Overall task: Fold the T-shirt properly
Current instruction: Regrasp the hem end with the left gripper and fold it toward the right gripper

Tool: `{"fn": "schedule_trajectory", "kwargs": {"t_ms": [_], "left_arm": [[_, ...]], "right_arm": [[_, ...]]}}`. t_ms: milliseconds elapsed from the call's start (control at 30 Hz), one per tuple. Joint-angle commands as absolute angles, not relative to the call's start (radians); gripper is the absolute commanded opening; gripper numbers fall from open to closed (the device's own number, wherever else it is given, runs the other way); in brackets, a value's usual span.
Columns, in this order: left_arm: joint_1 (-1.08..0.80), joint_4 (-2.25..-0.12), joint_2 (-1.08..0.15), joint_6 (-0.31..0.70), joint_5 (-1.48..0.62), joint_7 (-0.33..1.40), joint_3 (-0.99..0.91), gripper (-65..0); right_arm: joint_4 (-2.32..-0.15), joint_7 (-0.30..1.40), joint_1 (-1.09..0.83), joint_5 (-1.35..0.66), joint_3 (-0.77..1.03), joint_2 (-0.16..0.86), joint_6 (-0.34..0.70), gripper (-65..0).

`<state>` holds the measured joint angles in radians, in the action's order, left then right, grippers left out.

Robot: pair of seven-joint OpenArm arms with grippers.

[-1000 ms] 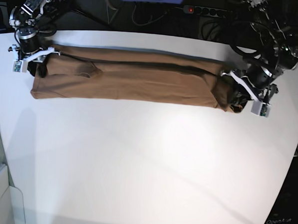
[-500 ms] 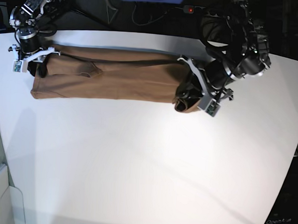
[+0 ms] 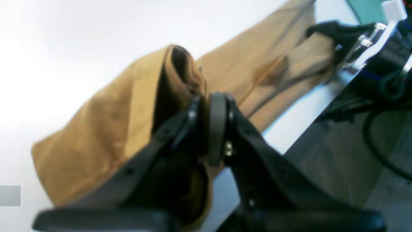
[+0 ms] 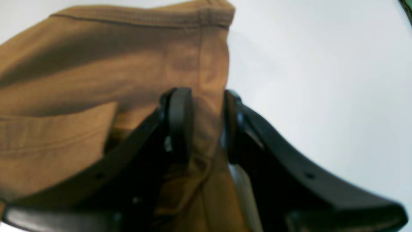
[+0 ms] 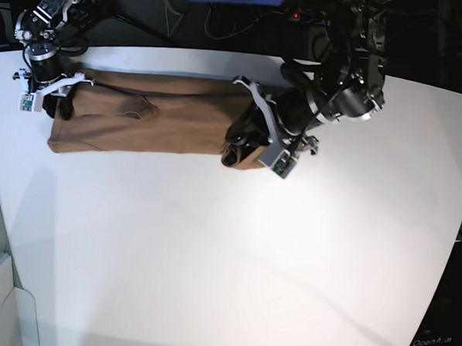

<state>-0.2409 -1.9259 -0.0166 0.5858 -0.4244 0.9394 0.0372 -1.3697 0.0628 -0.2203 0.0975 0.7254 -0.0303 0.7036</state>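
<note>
Only text I can read is "OpenArm" on the dark panel [image 5: 448, 339] beside the table's [image 5: 225, 281] corner.

One T-shirt [image 5: 141, 122], two claws, one table [image 5: 226, 258]

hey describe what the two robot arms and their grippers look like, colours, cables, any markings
Both arms are mostly black, with silver metal joints and loose black cables looping along them. Each wrist carries a white bracket with a small green-marked board on it. The left gripper and right gripper have matte black fingers that curve to flat rounded pads, with small screws in them. No readable lettering shows on either arm.
</note>
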Motion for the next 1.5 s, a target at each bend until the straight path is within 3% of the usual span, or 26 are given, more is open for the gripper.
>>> {"fn": "schedule_trajectory", "kwargs": {"t_ms": [0,467,1367,1467], "left_arm": [[-0.232,-1.942,-0.018,0.581,-0.446,0.898,0.042,-62.7],[-0.231,-1.851,-0.015,0.565,-0.446,0.842,0.145,-62.8],[-0.209,-1.808,-0.012,0.567,-0.452,0.842,0.150,-62.1],[-0.209,-1.811,-0.012,0.567,-0.455,0.845,0.150,-54.8]], "right_arm": [[-1.365,0.150,-0.234,0.160,0.727,-0.028,0.698,-47.7],[-1.365,0.150,-0.234,0.162,0.727,-0.028,0.698,-47.7],[-1.368,0.143,-0.252,0.162,0.727,-0.028,0.698,-47.7],[-1.368,0.143,-0.252,0.162,0.727,-0.028,0.698,-47.7]]}}
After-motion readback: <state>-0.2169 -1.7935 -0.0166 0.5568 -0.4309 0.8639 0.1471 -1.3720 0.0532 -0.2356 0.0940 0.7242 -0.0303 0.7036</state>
